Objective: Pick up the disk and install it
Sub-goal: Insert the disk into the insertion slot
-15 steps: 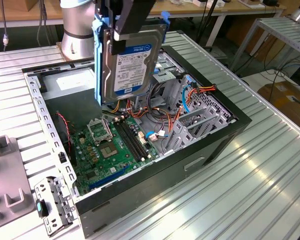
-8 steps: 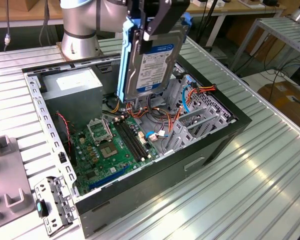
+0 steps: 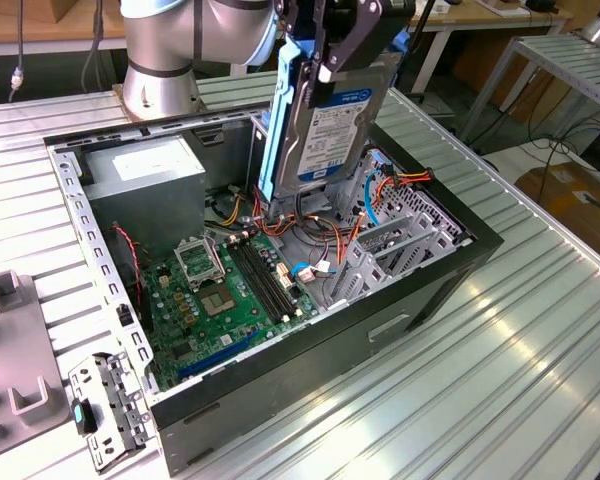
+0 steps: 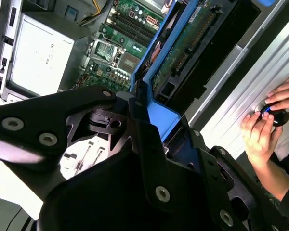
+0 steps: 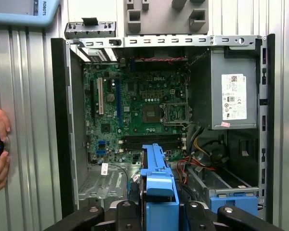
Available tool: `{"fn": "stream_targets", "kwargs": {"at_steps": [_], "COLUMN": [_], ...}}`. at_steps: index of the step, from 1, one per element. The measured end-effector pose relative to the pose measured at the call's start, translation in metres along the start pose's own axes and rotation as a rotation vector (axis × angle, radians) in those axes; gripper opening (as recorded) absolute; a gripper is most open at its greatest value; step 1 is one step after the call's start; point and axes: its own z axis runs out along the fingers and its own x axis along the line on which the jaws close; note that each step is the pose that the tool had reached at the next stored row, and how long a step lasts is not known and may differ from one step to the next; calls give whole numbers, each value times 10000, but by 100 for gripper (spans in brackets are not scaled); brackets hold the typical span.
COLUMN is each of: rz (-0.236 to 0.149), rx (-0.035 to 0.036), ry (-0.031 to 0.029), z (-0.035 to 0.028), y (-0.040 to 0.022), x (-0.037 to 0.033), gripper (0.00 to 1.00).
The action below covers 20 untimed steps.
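The gripper [image 4: 156, 118] is clamped narrow on the disk [image 4: 183, 43], its black fingers [image 4: 120, 103] pressing the blue carrier frame from both sides. In the exterior view the disk [image 3: 330, 110] hangs upright from the gripper [image 3: 320, 50], label side facing the exterior view's right and one blue rail running down its edge. It is well clear of the table.

Just below it lies the open computer case [image 3: 380, 330]. The disk's lower end hangs over the tangle of orange and red cables [image 3: 300, 225] near the middle of the case. I cannot tell whether it has dipped below the rim. In the first wrist view, the grey drive cage [image 5: 216, 180] with its blue clip sits beside the held carrier [image 5: 159, 192], apart from it.

Farther off are the green motherboard [image 3: 230, 290] and the grey power supply [image 3: 145, 175]. Outside the case, on the ribbed aluminium table [image 3: 500, 380], a person's hands [image 4: 265, 125] rest on a small dark knob.

I judge the pick-up done. The install is not, as the disk sits in no bay.
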Motion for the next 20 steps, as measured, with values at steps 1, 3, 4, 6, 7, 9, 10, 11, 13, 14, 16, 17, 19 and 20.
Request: {"fn": "stream_targets", "kwargs": {"at_steps": [1, 3, 4, 6, 7, 9, 10, 11, 13, 14, 16, 17, 19, 20], "rz": [0, 0, 0, 1, 1, 1, 1, 1, 2, 1, 1, 1, 0, 0], "rx": [0, -2, -3, -8, -12, -18, -21, -24, -32, -34, -34, -34, -34, -35], "ry": [1, 1, 0, 0, 2, 1, 2, 1, 1, 3, 1, 1, 2, 4], "z": [1, 7, 10, 19, 21, 27, 30, 33, 40, 42, 47, 50, 52, 52], "y": [-3, -8, -11, -32, -55, -129, -165, -200, -305, -345, -413, -439, -479, -484], "x": [24, 90, 117, 162, 169, 188, 196, 198, 202, 204, 212, 216, 217, 217], "gripper": [37, 37, 37, 37, 37, 37, 37, 37, 37, 37, 37, 37, 37, 37]}}
